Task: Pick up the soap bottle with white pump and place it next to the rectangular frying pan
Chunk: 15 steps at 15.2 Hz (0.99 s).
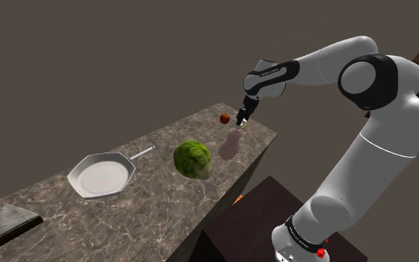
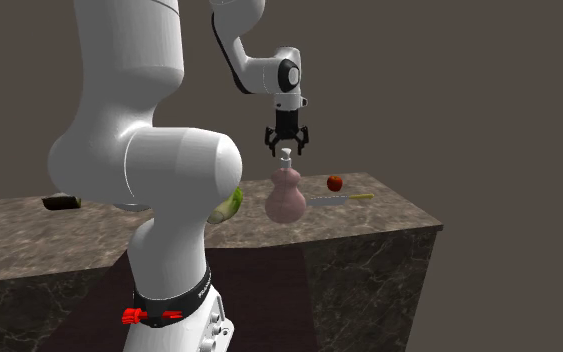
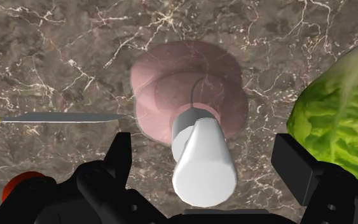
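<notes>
Now, gripper (image 2: 287, 148): fingers spread wide, holding nothing.
Soap bottle (image 2: 286, 198): pink, upright on the marble counter (image 1: 148, 201), directly under the gripper.
White pump (image 3: 203, 165): between the two fingers, clear of both.
Lettuce (image 1: 193, 158): just beside the bottle, toward the frying pan (image 1: 102, 176).
Knife (image 3: 63, 117): on the bottle's other side, tip near its base.
Red fruit (image 1: 225, 117): near the knife.

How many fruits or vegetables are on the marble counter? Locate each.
2. A green leafy lettuce head between the grey frying pan and pink soap bottle; a small red fruit near the bottle.
</notes>
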Motion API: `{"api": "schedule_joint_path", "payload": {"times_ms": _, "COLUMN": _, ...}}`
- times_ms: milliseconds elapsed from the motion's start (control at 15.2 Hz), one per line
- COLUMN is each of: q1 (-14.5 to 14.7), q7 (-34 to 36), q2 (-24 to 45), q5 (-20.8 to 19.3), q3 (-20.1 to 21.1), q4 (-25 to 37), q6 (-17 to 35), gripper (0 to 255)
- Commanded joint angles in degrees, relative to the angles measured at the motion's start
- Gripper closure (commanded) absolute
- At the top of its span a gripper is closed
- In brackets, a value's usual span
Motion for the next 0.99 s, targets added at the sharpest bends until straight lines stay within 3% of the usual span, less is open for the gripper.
{"api": "schedule_joint_path", "payload": {"times_ms": 0, "q1": 0.0, "q7": -0.01, "q2": 0.04, "q5": 0.02, "q3": 0.0, "q4": 0.01, "q6": 0.03, "gripper": 0}}
{"api": "schedule_joint_path", "payload": {"times_ms": 132, "q1": 0.0, "q7": -0.01, "q2": 0.02, "q5": 0.01, "q3": 0.0, "q4": 0.0, "q6": 0.02, "gripper": 0}}
{"api": "schedule_joint_path", "payload": {"times_ms": 198, "q1": 0.0, "q7": -0.01, "q2": 0.02, "q5": 0.01, "q3": 0.0, "q4": 0.0, "q6": 0.02, "gripper": 255}}
{"api": "schedule_joint_path", "payload": {"times_ms": 924, "q1": 0.06, "q7": 0.29, "q2": -0.83, "q5": -0.4, "q3": -0.05, "q4": 0.63, "q6": -1.41, "gripper": 255}}
